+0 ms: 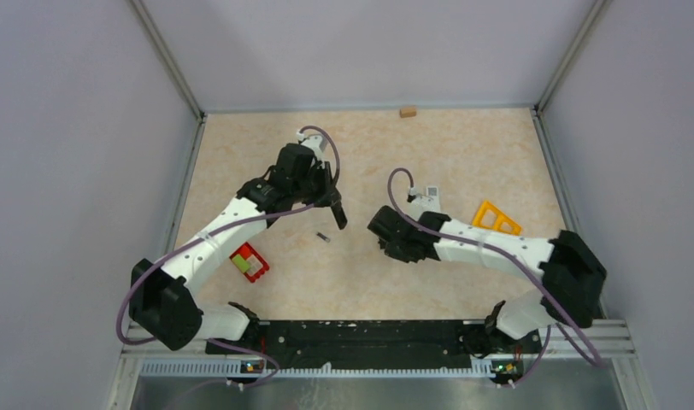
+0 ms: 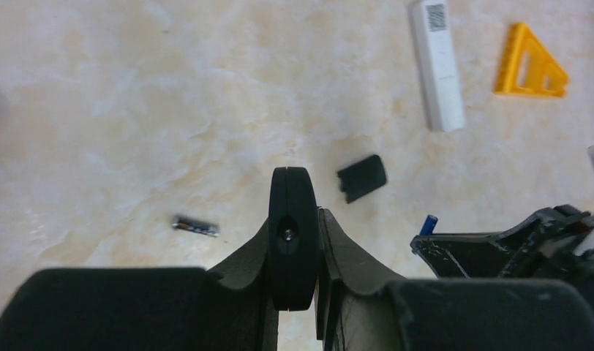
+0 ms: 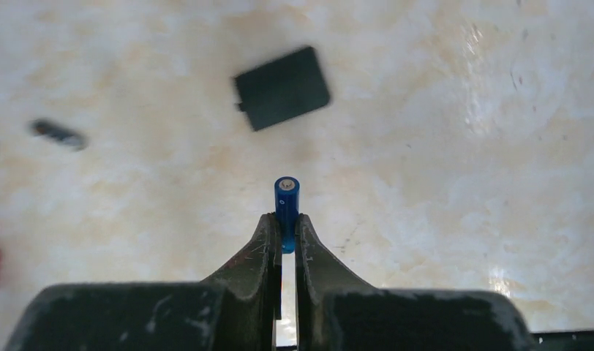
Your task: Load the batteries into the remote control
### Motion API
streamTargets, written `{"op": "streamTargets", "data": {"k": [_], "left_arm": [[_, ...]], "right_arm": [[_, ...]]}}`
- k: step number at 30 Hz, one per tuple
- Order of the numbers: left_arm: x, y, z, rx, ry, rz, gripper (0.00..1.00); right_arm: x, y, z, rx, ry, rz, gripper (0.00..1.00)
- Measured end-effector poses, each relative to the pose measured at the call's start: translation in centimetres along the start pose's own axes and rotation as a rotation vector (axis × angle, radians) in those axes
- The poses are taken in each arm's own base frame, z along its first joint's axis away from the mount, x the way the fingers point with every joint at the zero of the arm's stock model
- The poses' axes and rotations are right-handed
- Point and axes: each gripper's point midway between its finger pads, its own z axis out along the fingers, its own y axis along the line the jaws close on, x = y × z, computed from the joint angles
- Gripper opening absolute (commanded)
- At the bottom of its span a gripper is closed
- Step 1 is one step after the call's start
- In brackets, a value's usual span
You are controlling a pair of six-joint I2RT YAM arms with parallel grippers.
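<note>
Two claws are in play. The right claw (image 3: 283,228) is pinched narrow on the blue battery (image 3: 286,208), low in the middle of the right wrist view; the cell stands up between the fingertips, its long axis running along the fingers, its metal-tipped end pointing away from the wrist. The left claw (image 2: 307,241) is closed, with the black remote control visible between its fingers.

Beyond the held cell, the black battery cover (image 3: 282,88) lies flat on the counter (image 3: 462,146) toward the upper middle. A dark battery (image 2: 196,225) lies on its side at the left of the left wrist view, long axis near horizontal. A white box rests at upper right, beside an orange triangle (image 2: 532,67).

To carry well, the grip should probably stay firm and low on the cell, holding it parallel to the remote's bay before lowering, the correct pole leading.
</note>
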Motion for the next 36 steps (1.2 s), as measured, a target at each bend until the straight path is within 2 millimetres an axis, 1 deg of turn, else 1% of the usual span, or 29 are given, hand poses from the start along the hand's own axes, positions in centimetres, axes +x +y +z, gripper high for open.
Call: {"op": "streamTargets", "data": {"k": [3, 6, 10, 11, 13, 15, 18, 21, 24, 30, 36], "left_arm": [[0.5, -1.7, 0.1, 0.131, 0.034, -0.012, 0.0], [0.5, -3.0, -0.2, 0.255, 0.053, -0.023, 0.0], [0.3, -4.8, -0.9, 0.431, 0.064, -0.048, 0.0], [0.0, -5.0, -1.2, 0.469, 0.061, -0.06, 0.0], [-0.1, -5.6, -1.8, 0.543, 0.063, -0.075, 0.0], [-0.3, -6.4, -2.6, 0.61, 0.063, -0.086, 0.0], [-0.8, -7.9, -4.2, 0.713, 0.051, -0.079, 0.0], [-1.4, -9.3, -6.0, 0.805, 0.037, -0.067, 0.0], [-1.8, -10.2, -7.4, 0.867, 0.027, -0.056, 0.0], [-2.0, -11.0, -8.9, 0.94, 0.032, -0.049, 0.0], [-2.2, -11.4, -9.6, 0.978, 0.038, -0.049, 0.0]], "right_arm": [[-2.7, 2.3, -3.7, -0.208, -0.088, -0.063, 0.0], [-4.9, 3.8, -7.2, -0.417, -0.186, -0.128, 0.0], [-6.5, 5.5, -11.1, -0.647, -0.303, -0.254, 0.0], [-6.8, 6.0, -12.1, -0.697, -0.331, -0.29, 0.0], [-7.3, 7.1, -13.9, -0.783, -0.385, -0.359, 0.0], [-7.6, 8.0, -15.2, -0.849, -0.428, -0.422, 0.0], [-7.5, 9.0, -16.5, -0.922, -0.484, -0.532, 0.0], [-7.3, 9.6, -17.3, -0.968, -0.527, -0.623, 0.0], [-7.3, 9.9, -17.8, -0.988, -0.565, -0.684, 0.0], [-7.4, 9.9, -18.2, -0.998, -0.611, -0.763, 0.0], [-7.1, 9.8, -18.7, -1.019, -0.622, -0.825, 0.03]]}}
